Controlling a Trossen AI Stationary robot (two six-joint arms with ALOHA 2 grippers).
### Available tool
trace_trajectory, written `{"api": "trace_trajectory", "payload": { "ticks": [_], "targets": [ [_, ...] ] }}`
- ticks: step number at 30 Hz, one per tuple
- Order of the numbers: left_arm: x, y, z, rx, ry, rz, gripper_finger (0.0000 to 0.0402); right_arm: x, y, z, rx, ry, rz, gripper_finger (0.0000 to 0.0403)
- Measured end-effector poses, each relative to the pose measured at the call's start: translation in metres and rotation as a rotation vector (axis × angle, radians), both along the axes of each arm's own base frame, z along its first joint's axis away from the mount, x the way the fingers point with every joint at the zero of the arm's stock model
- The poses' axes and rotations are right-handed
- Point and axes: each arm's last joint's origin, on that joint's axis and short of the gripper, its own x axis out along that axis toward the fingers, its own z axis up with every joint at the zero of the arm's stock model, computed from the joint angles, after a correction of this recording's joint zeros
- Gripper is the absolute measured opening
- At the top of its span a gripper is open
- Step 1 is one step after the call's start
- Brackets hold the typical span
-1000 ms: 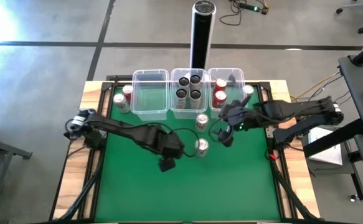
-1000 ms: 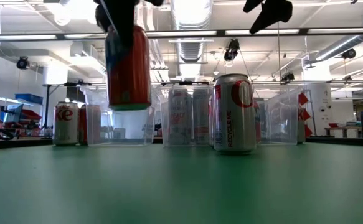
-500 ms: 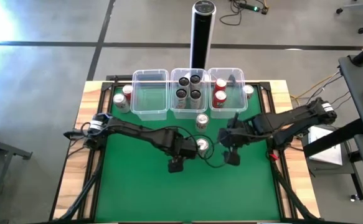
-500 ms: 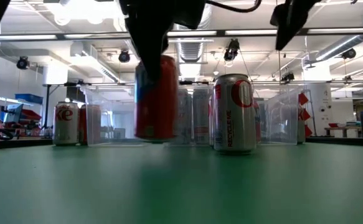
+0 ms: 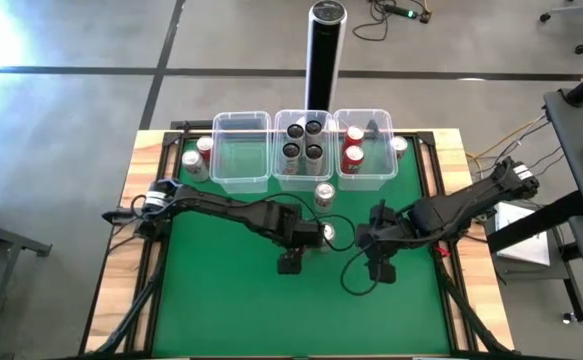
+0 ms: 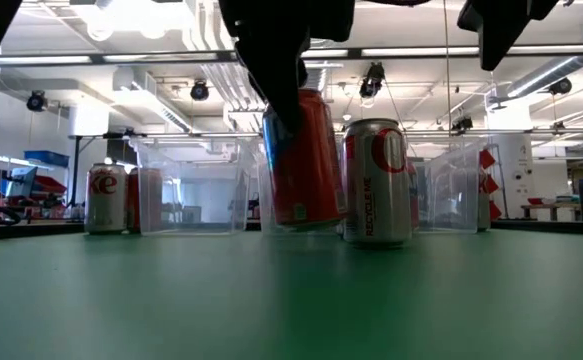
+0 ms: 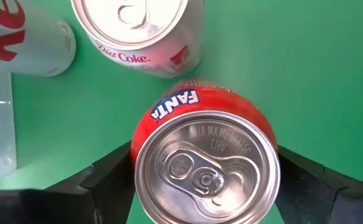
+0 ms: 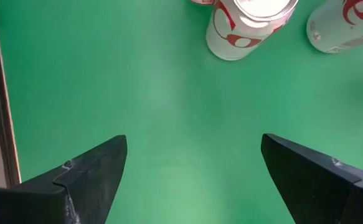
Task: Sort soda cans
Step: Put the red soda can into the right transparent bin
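At the far left of the bench, one silver-white can and one red can stand outside the clear bins. My left gripper has its fingers clamped on a red Fanta can, held upright at mid-bench, just beside a Diet Coke can. The middle bin holds four dark cans; the right bin holds red cans. My right gripper hangs to the right above bare green mat, fingers spread wide and holding nothing.

Two dark, slender jointed arms trail looping black cables; each claw has broad matte-black fingers.
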Motion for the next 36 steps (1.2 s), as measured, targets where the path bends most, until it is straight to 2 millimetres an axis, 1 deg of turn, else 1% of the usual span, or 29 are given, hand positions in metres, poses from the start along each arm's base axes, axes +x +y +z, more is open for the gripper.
{"api": "trace_trajectory", "payload": {
  "ticks": [3,8,11,16,19,24,28,32,36],
  "targets": [
    [0.0,0.0,-0.002,0.0,-0.002,0.0,0.0299,0.001,0.0,-0.001,-0.004,0.003,-0.001,0.0366],
    [0.002,0.0,-0.007,-0.004,-0.021,-0.001,0.0339,0.007,0.003,-0.005,-0.004,-0.01,0.002,0.0366],
    [0.001,-0.001,-0.009,-0.007,-0.019,-0.002,0.0354,0.012,0.005,-0.007,0.001,-0.036,0.018,0.0366],
    [0.0,0.0,-0.007,-0.009,-0.014,-0.002,0.036,0.026,0.01,-0.012,-0.001,-0.098,0.076,0.0366],
    [-0.007,0.001,0.0,-0.008,0.009,0.007,0.0361,0.036,0.012,-0.016,-0.033,-0.143,0.113,0.0366],
    [-0.027,0.005,0.021,0.006,0.047,0.021,0.0361,0.052,0.006,-0.024,-0.101,-0.179,0.192,0.0366],
    [-0.051,0.009,0.039,0.004,0.059,0.046,0.0361,0.068,-0.002,-0.033,-0.139,-0.177,0.239,0.0366],
    [-0.074,0.013,0.043,-0.004,0.086,0.097,0.0361,0.091,-0.011,-0.04,-0.172,-0.221,0.279,0.0366],
    [-0.099,0.017,0.047,-0.019,0.083,0.156,0.0361,0.115,-0.023,-0.039,-0.18,-0.261,0.3,0.0366]
  ]
}}
